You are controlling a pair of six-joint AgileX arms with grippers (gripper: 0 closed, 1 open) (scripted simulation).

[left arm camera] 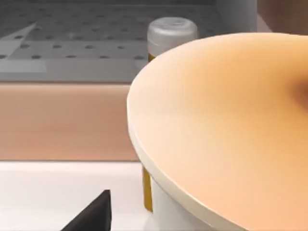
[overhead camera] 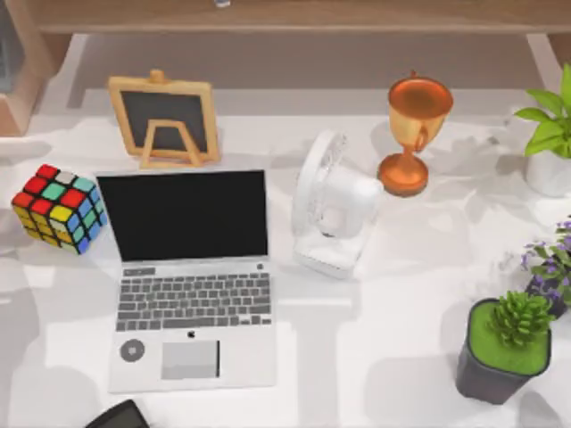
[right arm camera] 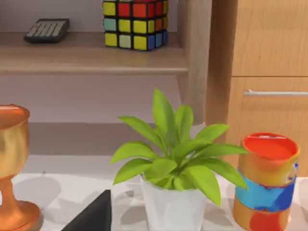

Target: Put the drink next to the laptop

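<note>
Whether the left gripper (left arm camera: 91,216) was open or holding anything could not be told. A large, pale round thing loomed just before it. The laptop (overhead camera: 192,285) sat left of centre. The right gripper (right arm camera: 91,216) idled facing the far-right plant (right arm camera: 175,159).

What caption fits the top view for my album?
Open laptop on a white table, with a colourful cube, small chalkboard, white fan and copper trophy nearby.
</note>
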